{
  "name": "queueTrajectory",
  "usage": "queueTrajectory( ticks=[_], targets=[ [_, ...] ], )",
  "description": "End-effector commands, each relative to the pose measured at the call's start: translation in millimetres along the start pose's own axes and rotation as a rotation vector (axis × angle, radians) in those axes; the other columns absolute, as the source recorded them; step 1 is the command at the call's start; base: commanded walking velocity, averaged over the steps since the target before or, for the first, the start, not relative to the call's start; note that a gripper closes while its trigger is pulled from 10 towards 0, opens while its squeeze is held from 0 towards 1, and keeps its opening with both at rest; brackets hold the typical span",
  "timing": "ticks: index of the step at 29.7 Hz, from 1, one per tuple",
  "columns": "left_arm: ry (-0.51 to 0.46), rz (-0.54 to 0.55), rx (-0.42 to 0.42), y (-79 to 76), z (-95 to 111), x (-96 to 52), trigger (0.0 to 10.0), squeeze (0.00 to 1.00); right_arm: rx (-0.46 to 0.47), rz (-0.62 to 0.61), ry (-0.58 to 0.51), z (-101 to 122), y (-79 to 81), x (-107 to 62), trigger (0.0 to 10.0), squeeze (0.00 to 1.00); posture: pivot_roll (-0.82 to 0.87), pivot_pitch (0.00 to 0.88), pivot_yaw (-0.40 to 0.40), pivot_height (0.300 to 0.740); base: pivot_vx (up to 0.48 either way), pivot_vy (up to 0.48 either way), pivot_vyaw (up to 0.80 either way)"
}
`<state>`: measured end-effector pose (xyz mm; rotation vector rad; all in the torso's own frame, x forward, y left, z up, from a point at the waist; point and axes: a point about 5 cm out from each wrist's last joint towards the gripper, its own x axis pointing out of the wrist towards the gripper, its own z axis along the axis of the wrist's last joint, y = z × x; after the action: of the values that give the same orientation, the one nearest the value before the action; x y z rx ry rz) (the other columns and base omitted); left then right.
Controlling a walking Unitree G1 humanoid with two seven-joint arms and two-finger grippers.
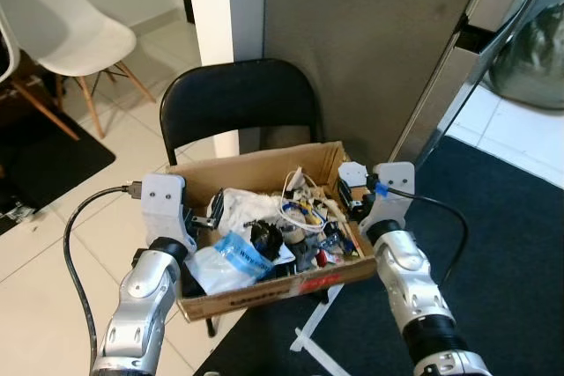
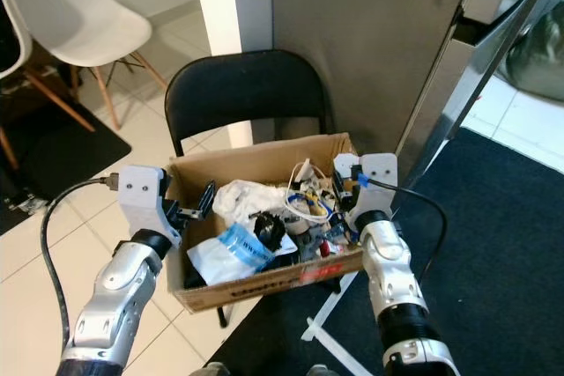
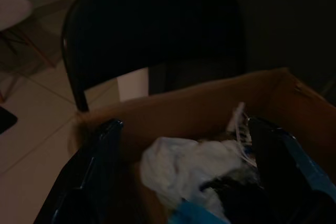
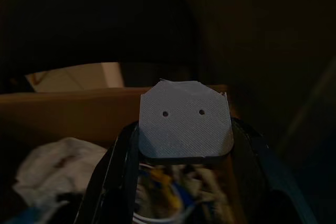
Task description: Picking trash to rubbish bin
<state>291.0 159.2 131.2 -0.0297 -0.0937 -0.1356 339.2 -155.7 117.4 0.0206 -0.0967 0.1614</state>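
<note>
1. a cardboard box (image 1: pixel 256 170) sat on the seat of a black folding chair (image 1: pixel 236 99) at the centre of the left eye view, its open top facing the camera.
2. the box was full of trash: a crumpled white paper wad (image 1: pixel 249 209) in the middle, a clear plastic bag with a blue label (image 1: pixel 231 261) at the lower left corner, a dark lump (image 1: pixel 265 238) just right of the bag, and a tangle of white cord (image 1: pixel 300 207) with small coloured bits toward the right wall.
3. the left gripper (image 1: pixel 209 215) sat at the box's left wall, lower left of centre; its black fingers stood apart, one outside the cardboard wall and one inside over the trash, as the left wrist view showed with the white wad lying between them.
4. the right gripper (image 1: pixel 350 204) sat at the box's right wall, just right of centre; in the right wrist view its fingers (image 4: pixel 107 182) stood apart, reaching over the cord tangle, with a grey plate (image 4: pixel 185 119) mounted between them.
5. neither pair of fingers held anything.
6. a white chair with wooden legs (image 1: pixel 72 41) stood in the upper left of the frame on pale floor tiles (image 1: pixel 35 270), beside a black mat (image 1: pixel 40 160).
7. a grey wall panel (image 1: pixel 370 41) rose behind the folding chair, and a dark blue carpet (image 1: pixel 502 244) covered the lower right of the frame.
</note>
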Motion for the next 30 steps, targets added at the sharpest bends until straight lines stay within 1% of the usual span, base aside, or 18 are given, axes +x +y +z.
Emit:
queueTrajectory(
  ticks=[1,9,12,13,14,15,16,18,20,21,22,24,25,30],
  targets=[
    [0.017,0.003,-0.003,0.5,-3,-1.7,10.0,0.00,0.005,0.022,0.010,-3,3.8,-0.4,10.0,0.00,0.06,0.144,-0.005,0.740,0.000,0.000,0.00],
    [0.029,-0.025,0.015,-3.6,-5,0.2,10.0,0.00,0.005,0.055,-0.001,1,5.2,6.0,10.0,0.00,0.06,0.144,-0.008,0.740,0.000,0.000,0.00],
    [0.064,-0.089,0.059,-8.5,-10,0.5,10.0,0.00,-0.012,0.141,0.007,2,14.2,13.2,10.0,0.00,0.06,0.145,-0.014,0.740,0.000,0.000,0.00],
    [0.064,-0.089,0.059,-8.5,-10,0.5,10.0,0.00,-0.012,0.141,0.007,2,14.2,13.2,10.0,0.00,0.06,0.145,-0.014,0.740,0.000,0.000,0.00],
    [0.104,-0.128,0.070,-11.1,-16,0.1,10.0,0.00,-0.002,0.161,0.020,1,16.7,14.9,10.0,0.00,0.06,0.143,-0.018,0.740,0.000,0.000,0.00],
    [0.141,-0.184,0.110,-13.7,-22,-1.7,10.0,0.00,0.004,0.187,0.043,-1,19.9,16.7,10.0,0.00,0.06,0.144,-0.025,0.740,0.000,0.000,0.00],
    [0.167,-0.217,0.133,-15.0,-26,-3.0,10.0,0.00,0.004,0.212,0.065,-4,22.4,17.8,10.0,0.00,0.07,0.152,-0.027,0.740,0.000,0.000,0.00],
    [0.182,-0.236,0.148,-15.6,-29,-3.8,10.0,0.00,0.002,0.227,0.079,-5,23.9,18.4,10.0,0.00,0.07,0.152,-0.027,0.740,0.000,0.000,0.00],
    [0.183,-0.241,0.149,-12.2,-28,-4.1,10.0,0.00,-0.042,0.306,0.154,-15,32.3,19.0,10.0,0.00,0.07,0.152,-0.029,0.740,0.000,0.000,0.00],
    [0.183,-0.241,0.149,-12.2,-28,-4.1,10.0,0.00,-0.042,0.306,0.154,-15,32.3,19.0,10.0,0.00,0.07,0.152,-0.029,0.740,0.000,0.000,0.00],
    [0.182,-0.241,0.148,-10.9,-28,-4.4,10.0,0.00,-0.058,0.331,0.182,-19,34.8,18.8,10.0,0.00,0.07,0.152,-0.029,0.740,0.000,0.000,0.00],
    [0.182,-0.241,0.148,-10.9,-28,-4.4,10.0,0.00,-0.058,0.331,0.182,-19,34.8,18.8,10.0,0.00,0.07,0.152,-0.029,0.740,0.000,0.000,0.00],
    [0.183,-0.240,0.148,-8.9,-27,-5.6,10.0,0.00,-0.066,0.327,0.210,-23,35.1,19.7,10.0,0.00,0.07,0.164,-0.030,0.740,0.000,0.000,0.00],
    [0.185,-0.241,0.154,-7.5,-27,-7.3,10.0,0.00,-0.067,0.305,0.228,-24,33.9,21.7,10.0,0.00,0.07,0.164,-0.031,0.740,0.000,0.000,0.00]
  ],
)
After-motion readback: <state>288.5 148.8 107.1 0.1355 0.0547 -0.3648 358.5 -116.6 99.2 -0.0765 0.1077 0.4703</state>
